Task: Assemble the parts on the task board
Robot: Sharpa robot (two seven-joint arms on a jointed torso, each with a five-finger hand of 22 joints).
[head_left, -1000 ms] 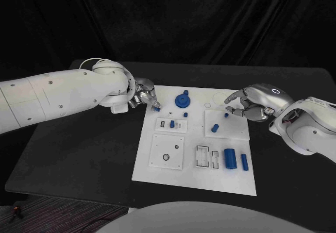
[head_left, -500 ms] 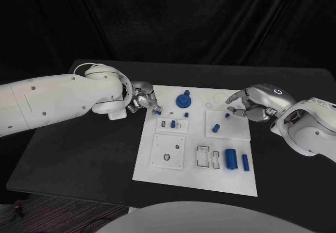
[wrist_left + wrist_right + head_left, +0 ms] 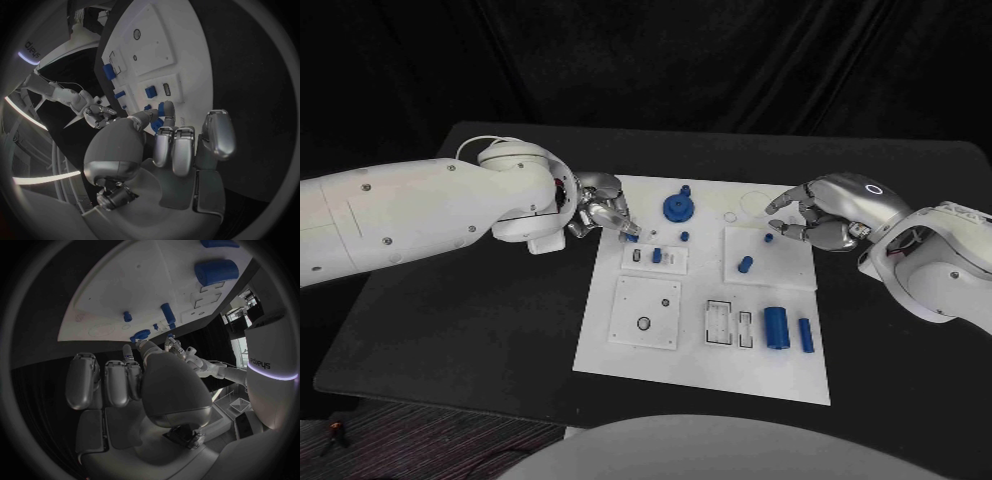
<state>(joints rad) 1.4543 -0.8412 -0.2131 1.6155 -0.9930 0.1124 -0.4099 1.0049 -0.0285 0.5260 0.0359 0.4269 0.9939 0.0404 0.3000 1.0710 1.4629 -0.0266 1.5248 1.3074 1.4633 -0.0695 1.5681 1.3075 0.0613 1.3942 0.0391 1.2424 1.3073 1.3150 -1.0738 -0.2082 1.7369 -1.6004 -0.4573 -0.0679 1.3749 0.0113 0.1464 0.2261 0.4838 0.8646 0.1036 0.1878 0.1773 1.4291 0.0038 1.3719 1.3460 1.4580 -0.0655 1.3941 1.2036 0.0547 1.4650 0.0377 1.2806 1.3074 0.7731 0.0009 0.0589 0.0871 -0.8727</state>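
Nearest the robot, the matte black bench (image 3: 473, 330) carries the flat white task board (image 3: 711, 350), set at its middle. On the board's near half lie two smooth blue cylinders (image 3: 775, 327) side by side, just beside a slotted white holder (image 3: 717, 322); a square white plate (image 3: 646, 311) with a round hole sits toward the left arm's side. Further on, a short blue peg (image 3: 744, 265) lies on a raised white square. At the far edge stands a blue gear (image 3: 679, 207). The left hand (image 3: 600, 213), glossy silver, pinches a small blue part (image 3: 160, 110) between thumb and finger over the board's far left corner. The right hand (image 3: 822, 218) hovers over the far right edge, fingers curled narrowly; whether it holds anything cannot be told.
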